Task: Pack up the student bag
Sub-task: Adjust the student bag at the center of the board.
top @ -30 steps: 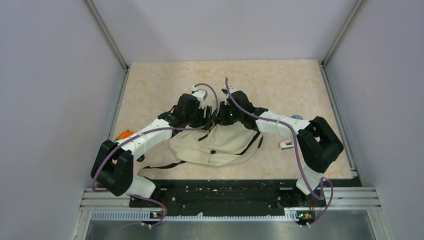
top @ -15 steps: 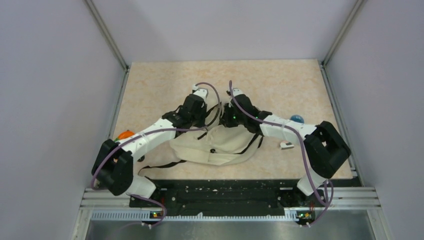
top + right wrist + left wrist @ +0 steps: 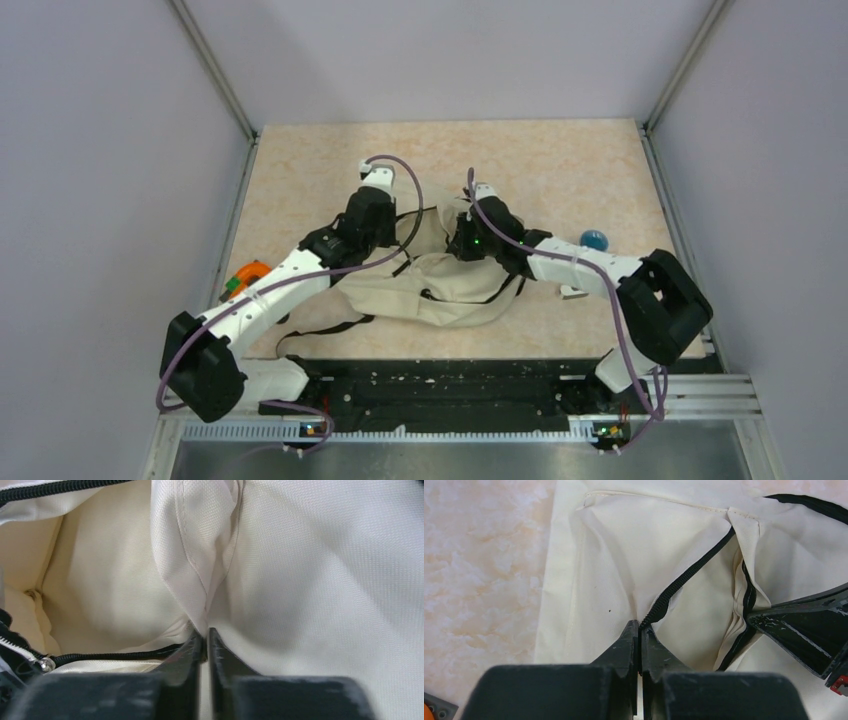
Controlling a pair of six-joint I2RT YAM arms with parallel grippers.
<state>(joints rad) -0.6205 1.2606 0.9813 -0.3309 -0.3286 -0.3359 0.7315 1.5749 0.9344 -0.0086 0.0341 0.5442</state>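
Roughly, bag place: the student bag [image 3: 440,290] lies slumped on the table [image 3: 540,170], centred left to right and close to the near edge, between the two arms.
Long axis: it runs left to right across the table in the top view.
Heading: the open mouth faces the far side, where both grippers meet it; the rounded bottom faces the arm bases.
Straps: a thin black strap [image 3: 320,330] trails off the bag's near-left corner.
Left gripper [image 3: 640,627]: fingers pressed together with no gap, pinching the bag's mouth edge right at the black zipper [image 3: 689,575].
Right gripper [image 3: 205,635]: fingers likewise closed tight, nipping a fold of cream fabric at the rim; pale lining and a silver zipper pull [image 3: 46,665] show to its left.
Mouth: held apart between the two pinches.
Bystanders: an orange object [image 3: 248,275] sits at the left edge, a blue round object [image 3: 593,239] and a small white piece [image 3: 573,292] on the right, all off the bag.
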